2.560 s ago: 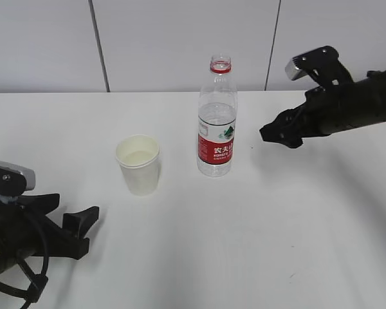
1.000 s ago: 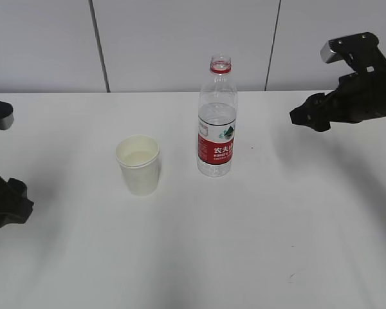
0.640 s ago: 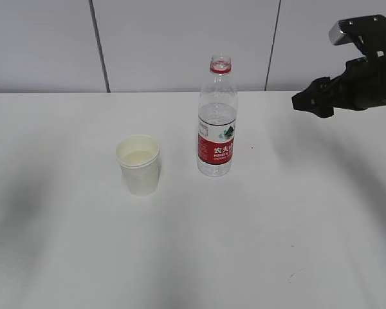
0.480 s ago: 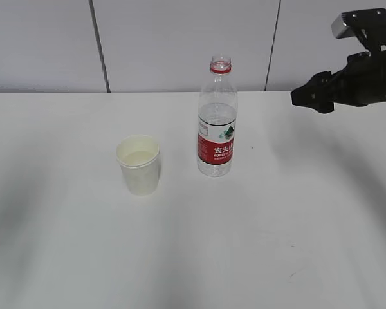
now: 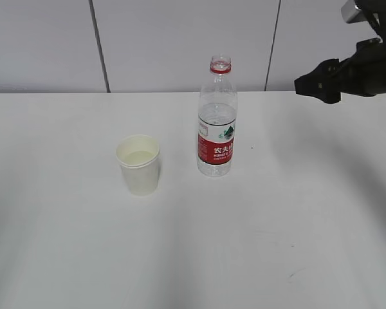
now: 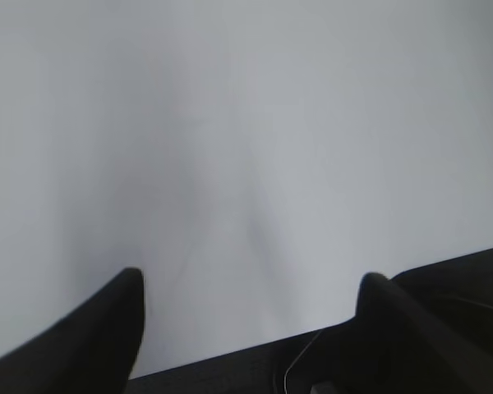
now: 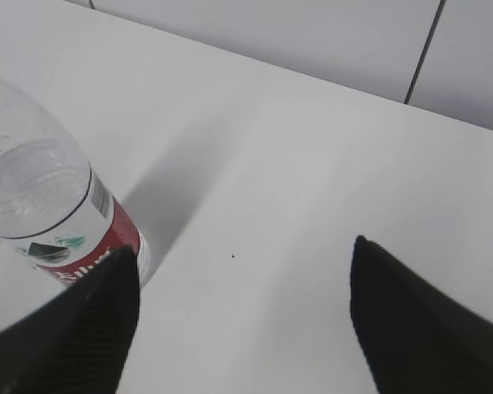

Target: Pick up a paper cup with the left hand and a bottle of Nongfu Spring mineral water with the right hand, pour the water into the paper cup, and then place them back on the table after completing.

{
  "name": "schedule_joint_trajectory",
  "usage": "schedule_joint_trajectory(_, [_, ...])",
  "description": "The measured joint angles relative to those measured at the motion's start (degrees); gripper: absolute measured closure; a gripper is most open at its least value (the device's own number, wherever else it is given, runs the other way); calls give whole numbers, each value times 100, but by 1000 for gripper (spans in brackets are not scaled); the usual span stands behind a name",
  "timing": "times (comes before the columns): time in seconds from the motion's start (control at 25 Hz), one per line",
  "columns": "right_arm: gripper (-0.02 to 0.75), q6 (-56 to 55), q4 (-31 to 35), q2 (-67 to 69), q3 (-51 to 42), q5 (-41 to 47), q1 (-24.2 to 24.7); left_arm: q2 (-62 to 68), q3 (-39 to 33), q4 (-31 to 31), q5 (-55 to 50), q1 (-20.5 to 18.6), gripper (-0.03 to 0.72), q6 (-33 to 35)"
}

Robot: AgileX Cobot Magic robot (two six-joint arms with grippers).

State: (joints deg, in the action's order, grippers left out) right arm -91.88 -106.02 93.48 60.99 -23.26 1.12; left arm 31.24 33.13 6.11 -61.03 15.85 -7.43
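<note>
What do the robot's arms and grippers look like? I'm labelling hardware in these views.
The right gripper is matte black, with a silver-grey block above it at the frame edge. Its fingers are broad, black and tapered. The left gripper shows matching black fingers and a thin cable.

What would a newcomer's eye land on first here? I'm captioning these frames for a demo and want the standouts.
First, the uncapped water bottle with its red label, upright mid-table, partly filled. Just left of it and a little nearer the camera stands the white paper cup, apart from the bottle, with some liquid inside. The right hand hangs open at the upper right, clear of both and holding nothing; the left hand shows only in its wrist view, open over bare white table.
</note>
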Motion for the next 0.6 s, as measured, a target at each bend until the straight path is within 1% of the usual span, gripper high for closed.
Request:
schedule_joint_trajectory(0.28, [150,0,-9,-386,-440,-9,0,-1053,0,24,-721,0,210,0])
schedule_joint_trajectory(0.6, [150,-10,-9,-987,-885,-9,0,-1903,-6,24,-885,0,219,0])
